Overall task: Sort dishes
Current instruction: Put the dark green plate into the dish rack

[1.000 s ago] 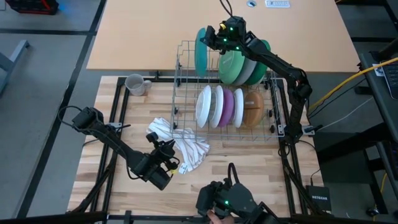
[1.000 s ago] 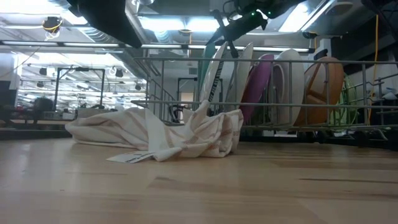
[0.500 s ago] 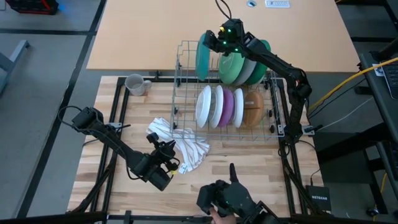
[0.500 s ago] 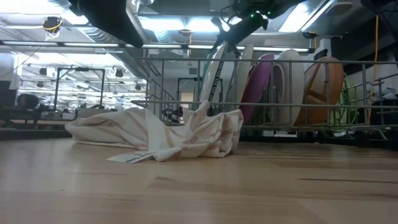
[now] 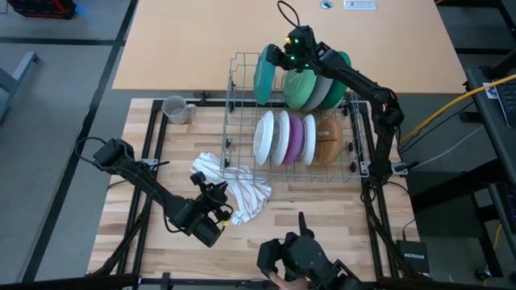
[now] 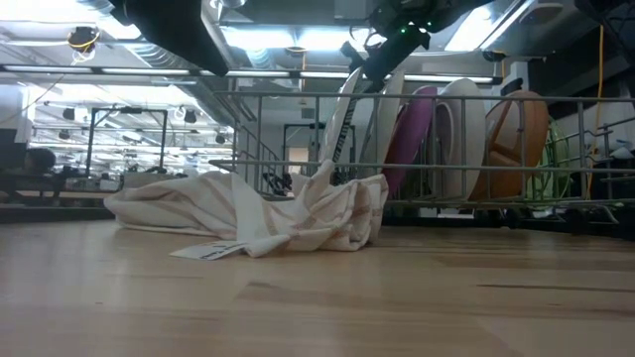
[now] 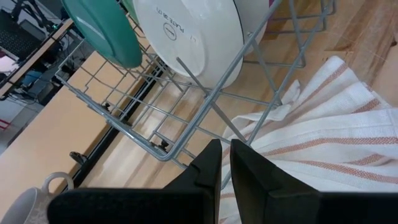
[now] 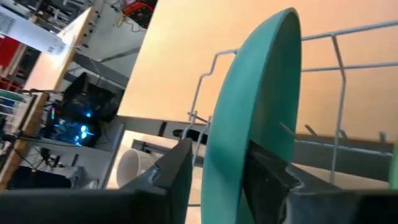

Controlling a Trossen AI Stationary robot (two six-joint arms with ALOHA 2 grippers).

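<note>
The right gripper (image 5: 276, 58) is up at the far end of the grey wire rack (image 5: 242, 133). Its two fingers sit on each side of the teal plate (image 5: 264, 74), which stands on its edge in the rack. The gripper is opening, so it is not squeezing. The left gripper (image 5: 216, 193) is down by the striped cloth (image 5: 246, 193), fingers nearly shut and holding nothing. The grey mug (image 5: 175, 109) stands alone left of the rack.

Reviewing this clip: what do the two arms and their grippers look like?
Both arms are dark, jointed, black-cabled. The right arm has a green light near its wrist; the right gripper has flat dark fingers. The left gripper has two black angular fingers.
</note>
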